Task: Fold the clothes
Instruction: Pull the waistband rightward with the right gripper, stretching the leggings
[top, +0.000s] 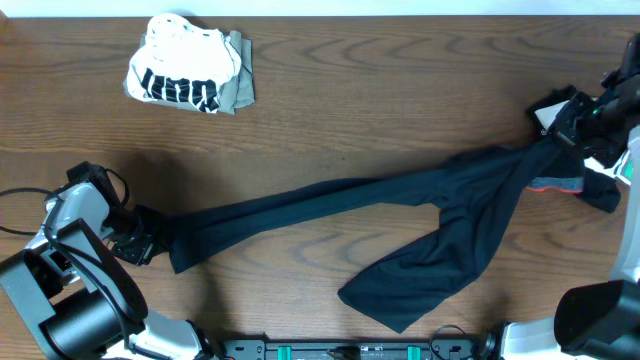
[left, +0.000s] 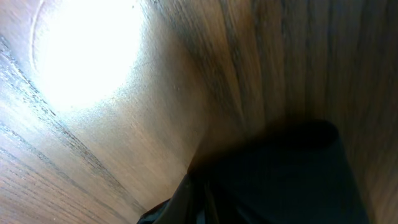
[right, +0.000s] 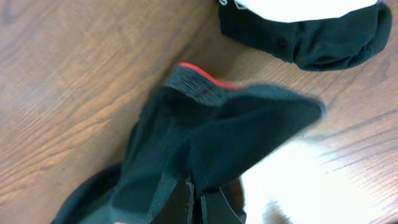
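Table (top: 350, 100) wood-grain | trousers (top: 400, 205) stretched across | left end effector (top: 148, 240), right end effector (top: 560, 125) clamped on trousers

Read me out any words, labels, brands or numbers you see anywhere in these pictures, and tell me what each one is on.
Print on the white top: bold black marks, too small and crumpled to read.
On the black trousers: no writing shows; the waistband has only a red edge.
On the table: none.
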